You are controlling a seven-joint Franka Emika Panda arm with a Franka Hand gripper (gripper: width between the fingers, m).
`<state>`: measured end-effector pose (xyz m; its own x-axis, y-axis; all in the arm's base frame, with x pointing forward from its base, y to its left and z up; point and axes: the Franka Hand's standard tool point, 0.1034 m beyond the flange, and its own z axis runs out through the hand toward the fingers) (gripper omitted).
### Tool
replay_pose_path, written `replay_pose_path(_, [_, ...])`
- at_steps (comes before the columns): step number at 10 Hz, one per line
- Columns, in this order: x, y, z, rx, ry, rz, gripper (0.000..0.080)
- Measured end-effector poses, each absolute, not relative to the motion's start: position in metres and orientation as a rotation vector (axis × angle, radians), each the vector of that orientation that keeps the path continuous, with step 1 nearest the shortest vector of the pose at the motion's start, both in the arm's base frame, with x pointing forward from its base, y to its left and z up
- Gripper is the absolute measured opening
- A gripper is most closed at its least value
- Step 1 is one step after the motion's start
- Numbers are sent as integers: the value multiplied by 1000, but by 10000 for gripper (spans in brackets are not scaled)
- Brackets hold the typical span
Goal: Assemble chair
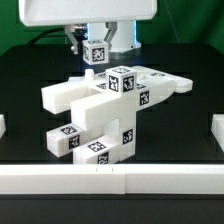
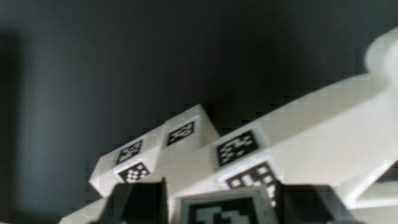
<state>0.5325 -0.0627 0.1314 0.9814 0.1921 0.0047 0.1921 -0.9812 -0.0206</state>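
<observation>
Glossy white chair (image 1: 105,112), chunky blocks joined into one sprawling structure, standing mid-table on the black surface (image 1: 25,125), just behind the white front rail (image 1: 110,180). Black-and-white square tags on several faces; no legible writing. Gripper (image 2: 214,190) closed narrow on a separate tagged cube above the chair, fingertips cropped at the wrist view's edge. Arm largely cut off in the exterior view; wrist view blurred.
</observation>
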Motion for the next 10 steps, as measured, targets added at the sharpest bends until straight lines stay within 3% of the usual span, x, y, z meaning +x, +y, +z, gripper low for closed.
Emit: replay_pose_path(10, [541, -71, 124, -3125, -301, -2, 288])
